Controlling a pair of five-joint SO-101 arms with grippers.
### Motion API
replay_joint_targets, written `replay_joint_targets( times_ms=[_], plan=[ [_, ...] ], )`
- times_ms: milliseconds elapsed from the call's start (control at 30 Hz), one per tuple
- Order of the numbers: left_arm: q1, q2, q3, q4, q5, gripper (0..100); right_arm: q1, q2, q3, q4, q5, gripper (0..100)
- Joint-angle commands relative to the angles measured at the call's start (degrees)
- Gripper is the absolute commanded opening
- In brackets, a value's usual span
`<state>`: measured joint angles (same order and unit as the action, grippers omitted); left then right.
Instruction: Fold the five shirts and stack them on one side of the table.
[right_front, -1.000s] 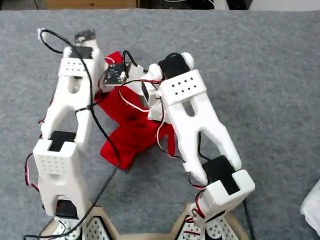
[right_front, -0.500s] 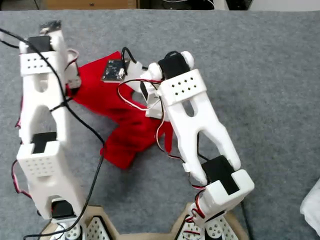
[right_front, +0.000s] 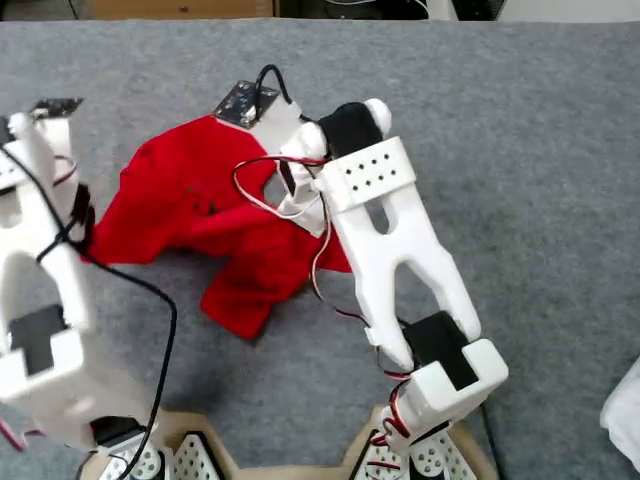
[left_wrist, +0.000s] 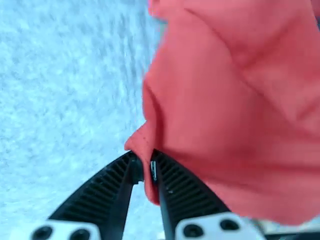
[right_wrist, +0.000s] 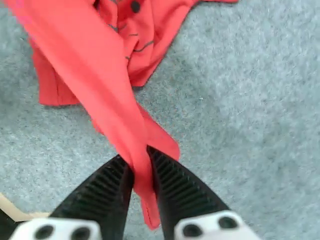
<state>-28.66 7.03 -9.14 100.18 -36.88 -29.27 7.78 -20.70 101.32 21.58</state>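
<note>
Left of centre on the grey surface (right_front: 520, 150), the red shirt (right_front: 190, 200) hangs half spread between the two arms. Its near part lies crumpled in a heap beside the right arm.

The likeliest trouble is a slip. The left pincer (left_wrist: 144, 172) is clenched on only a thin pinch of the shirt's edge, right at its tips, with the rest of the cloth billowing away from it. If the arms pull further apart, I judge that small fold could slide out and the shirt would drop back in a bundle.

The right pincer (right_wrist: 140, 165) is likewise closed on a narrow twisted band of red cloth, with a short tail poking out past the jaws. A twisted hold like this may spread the shirt crooked, so any fold made from it would come out skewed.

A second risk is snagging. In the high view the right arm's loose wires (right_front: 262, 190) trail over the cloth, and the left arm's black cable (right_front: 150, 300) runs just beside the shirt's near-left edge. Either could catch and drag the cloth.
</note>
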Motion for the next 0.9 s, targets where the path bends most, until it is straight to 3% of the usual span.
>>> replay_joint_targets(
  times_ms=[0, 100, 233, 567, 867],
  plan=[
    [-3.8, -9.6, 6.9, 0.6, -10.5, 2, -1.9, -6.8, -1.5, 1.1, -0.9, 0.9],
    [-7.0, -14.4, 11.6, 0.6, -18.0, 2, -5.8, -12.0, 3.0, 1.1, -0.9, 0.9],
    [-11.3, -17.6, 15.0, 0.6, -25.1, 2, -17.3, -18.8, 10.6, 1.1, -0.9, 0.9],
    [-15.6, -18.4, 15.1, 0.6, -29.8, 2, -32.5, -17.8, 14.4, 0.9, -4.5, 2.0],
    [-15.8, -18.4, 6.1, 0.6, -29.3, 2, -35.3, -18.0, 11.2, 0.9, -6.9, 38.3]
  ],
)
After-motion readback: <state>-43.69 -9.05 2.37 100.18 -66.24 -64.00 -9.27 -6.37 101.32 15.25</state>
